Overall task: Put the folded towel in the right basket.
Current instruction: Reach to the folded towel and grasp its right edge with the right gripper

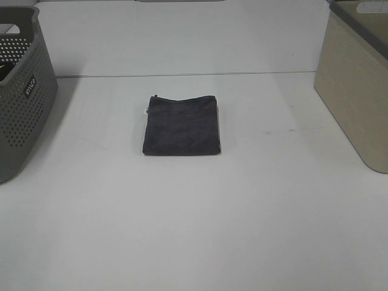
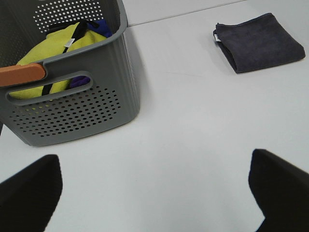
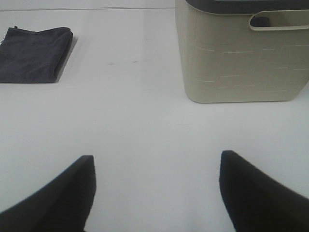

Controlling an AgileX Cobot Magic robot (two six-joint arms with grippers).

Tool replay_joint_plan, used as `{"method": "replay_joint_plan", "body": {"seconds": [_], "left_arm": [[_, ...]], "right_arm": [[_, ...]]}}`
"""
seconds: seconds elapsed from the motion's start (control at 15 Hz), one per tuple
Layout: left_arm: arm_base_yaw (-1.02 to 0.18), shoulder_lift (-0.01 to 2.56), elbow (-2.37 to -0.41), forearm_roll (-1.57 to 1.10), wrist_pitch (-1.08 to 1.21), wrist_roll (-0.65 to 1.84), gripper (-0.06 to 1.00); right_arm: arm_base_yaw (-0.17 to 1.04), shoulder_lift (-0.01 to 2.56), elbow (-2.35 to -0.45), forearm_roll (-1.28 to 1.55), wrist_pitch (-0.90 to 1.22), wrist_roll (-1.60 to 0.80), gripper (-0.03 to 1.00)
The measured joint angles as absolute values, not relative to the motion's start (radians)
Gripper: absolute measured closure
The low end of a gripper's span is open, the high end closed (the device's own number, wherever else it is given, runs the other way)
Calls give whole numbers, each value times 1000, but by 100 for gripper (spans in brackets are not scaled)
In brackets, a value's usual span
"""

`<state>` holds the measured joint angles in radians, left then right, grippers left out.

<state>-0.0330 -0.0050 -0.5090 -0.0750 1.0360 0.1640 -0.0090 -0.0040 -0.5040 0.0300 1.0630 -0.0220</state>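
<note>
A folded dark grey towel (image 1: 181, 125) lies flat on the white table, a little left of the middle. It also shows in the left wrist view (image 2: 258, 41) and in the right wrist view (image 3: 35, 54). The right basket (image 1: 357, 79) is beige with a dark rim and stands at the right edge; it shows in the right wrist view (image 3: 241, 53). Neither gripper appears in the exterior high view. My left gripper (image 2: 154, 193) is open and empty above bare table near the grey basket. My right gripper (image 3: 154, 193) is open and empty, near the beige basket.
A grey perforated basket (image 1: 21, 91) stands at the left edge. In the left wrist view it (image 2: 72, 106) holds yellow and blue cloth. A seam crosses the table behind the towel.
</note>
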Motion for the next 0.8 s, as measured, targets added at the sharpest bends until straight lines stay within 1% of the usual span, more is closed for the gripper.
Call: {"method": "replay_joint_plan", "body": {"seconds": [0.8], "left_arm": [[-33,-5,-509,-75,1036,164,-4]], "right_arm": [[-9,-4,-504,30,1063,-22,29]]}}
